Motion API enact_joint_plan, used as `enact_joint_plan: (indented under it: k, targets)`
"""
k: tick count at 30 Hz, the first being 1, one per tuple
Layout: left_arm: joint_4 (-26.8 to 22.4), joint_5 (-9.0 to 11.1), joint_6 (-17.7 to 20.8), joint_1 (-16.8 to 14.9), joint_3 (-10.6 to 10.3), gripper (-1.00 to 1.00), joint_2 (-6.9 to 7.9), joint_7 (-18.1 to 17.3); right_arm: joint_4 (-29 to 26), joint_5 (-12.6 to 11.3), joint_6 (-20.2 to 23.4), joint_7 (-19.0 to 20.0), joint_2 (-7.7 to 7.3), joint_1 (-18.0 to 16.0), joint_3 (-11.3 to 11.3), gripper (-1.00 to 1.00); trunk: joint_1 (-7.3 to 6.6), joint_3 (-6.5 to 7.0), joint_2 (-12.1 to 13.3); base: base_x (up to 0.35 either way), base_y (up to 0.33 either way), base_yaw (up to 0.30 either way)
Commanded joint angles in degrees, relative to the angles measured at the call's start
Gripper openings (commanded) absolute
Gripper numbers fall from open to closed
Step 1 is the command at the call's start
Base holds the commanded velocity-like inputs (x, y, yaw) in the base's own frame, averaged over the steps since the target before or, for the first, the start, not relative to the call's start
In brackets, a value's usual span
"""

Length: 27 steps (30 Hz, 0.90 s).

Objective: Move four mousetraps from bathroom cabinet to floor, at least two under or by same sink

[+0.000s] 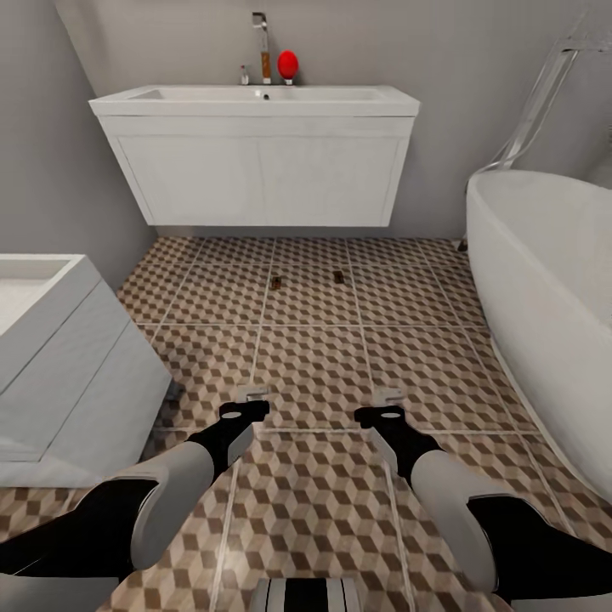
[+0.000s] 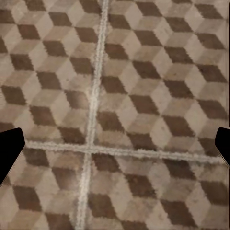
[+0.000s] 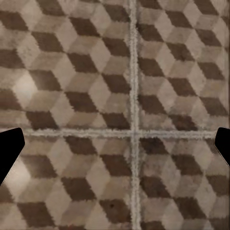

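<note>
Wooden and flat, two mousetraps lie on the bathroom floor [image 1: 314, 357] just in front of the bathroom sink [image 1: 255, 153]: one mousetrap [image 1: 276, 279] and a second mousetrap [image 1: 338, 276] beside it, apart from each other, on the row of tiles nearest the basin's front edge. At this range they read as small dark slips; wire and red mark cannot be made out. The cabinet and any other traps are out of sight.

Each trap is judged light and stiff, a thin board that will not flex but could skid on smooth tile if nudged. The wire parts look the fragile side, so the sound grip is across the long edges of the board, pinching the wood and keeping clear of the wire.

Both arms hang low over the tiles near the robot. The left gripper [image 2: 115, 143] has its jaws spread wide with nothing between them, dark tips at either border of its wrist view over a grout crossing. The right gripper [image 3: 115, 143] is likewise wide and empty.
</note>
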Motion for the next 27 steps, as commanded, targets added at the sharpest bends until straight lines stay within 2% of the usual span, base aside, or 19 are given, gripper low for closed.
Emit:
enact_joint_plan:
  k: [1, 27]
  targets:
    - [0.1, -0.2, -0.2, 0.0, 0.3, 1.0, -0.02, 0.2, -0.1, 0.3, 0.5, -0.2, 0.0, 0.0, 0.1, 1.0, -0.03, 0.19, 0.0, 0.0, 0.0, 0.0]
    - [0.1, 0.0, 0.0, 0.0, 0.4, 1.0, -0.02, 0.2, -0.1, 0.3, 0.2, -0.2, -0.13, 0.0, 0.1, 1.0, -0.7, 5.95, 0.3, 0.0, 0.0, 0.0]
